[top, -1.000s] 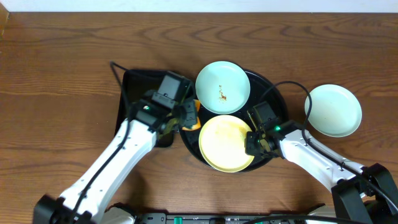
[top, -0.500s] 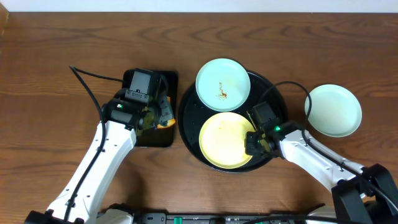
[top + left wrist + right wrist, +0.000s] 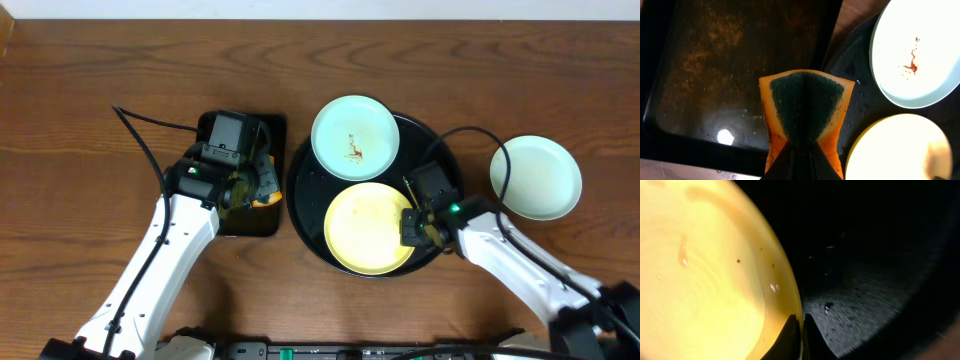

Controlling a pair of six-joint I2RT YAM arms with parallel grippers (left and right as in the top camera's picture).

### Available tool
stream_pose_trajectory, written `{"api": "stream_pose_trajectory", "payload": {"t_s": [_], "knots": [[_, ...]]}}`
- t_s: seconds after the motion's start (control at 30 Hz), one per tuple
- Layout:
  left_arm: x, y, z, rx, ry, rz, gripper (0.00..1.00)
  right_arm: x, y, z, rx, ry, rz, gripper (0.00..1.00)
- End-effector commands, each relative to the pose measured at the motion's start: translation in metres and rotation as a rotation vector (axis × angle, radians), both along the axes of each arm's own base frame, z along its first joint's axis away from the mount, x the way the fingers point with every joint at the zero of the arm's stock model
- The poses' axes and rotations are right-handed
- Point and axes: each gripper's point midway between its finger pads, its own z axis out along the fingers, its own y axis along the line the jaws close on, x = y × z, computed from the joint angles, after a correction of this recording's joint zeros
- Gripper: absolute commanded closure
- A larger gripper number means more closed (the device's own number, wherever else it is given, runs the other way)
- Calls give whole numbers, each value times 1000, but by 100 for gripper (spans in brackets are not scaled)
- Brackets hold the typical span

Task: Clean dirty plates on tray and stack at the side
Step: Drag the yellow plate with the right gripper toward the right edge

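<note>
Our right gripper (image 3: 801,330) is pinched shut on the rim of the yellow plate (image 3: 705,270), which lies in the round black tray (image 3: 865,295) directly under the fingers. Our left gripper (image 3: 802,152) is clamped on the orange-and-green sponge (image 3: 806,100), held above the right edge of the rectangular tray (image 3: 730,65). Further out, the smeared mint plate (image 3: 920,55) sits at the round tray's far side, right of the sponge. The other mint plate (image 3: 535,178) rests on the table (image 3: 100,60) beyond the right gripper, off the tray.
</note>
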Motion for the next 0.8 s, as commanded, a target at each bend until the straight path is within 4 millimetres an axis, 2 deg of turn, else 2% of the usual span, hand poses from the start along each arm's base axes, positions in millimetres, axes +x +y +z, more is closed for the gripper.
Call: {"api": "stream_pose_trajectory", "payload": {"t_s": [0.0,0.13,0.33,0.53,0.77], "knots": [[-1,4,0,20,-6,-8,92,29,-11,45,-80,-193,53,99],[-1,4,0,20,-6,-8,92,41,-23,75,-141,-320,65,99],[0,4,0,20,-6,-8,93,57,-58,116,-346,-498,52,99],[0,4,0,20,-6,-8,92,74,-76,153,-530,-636,97,99],[0,4,0,19,-6,-8,92,81,-75,169,-628,-693,154,99]]}}
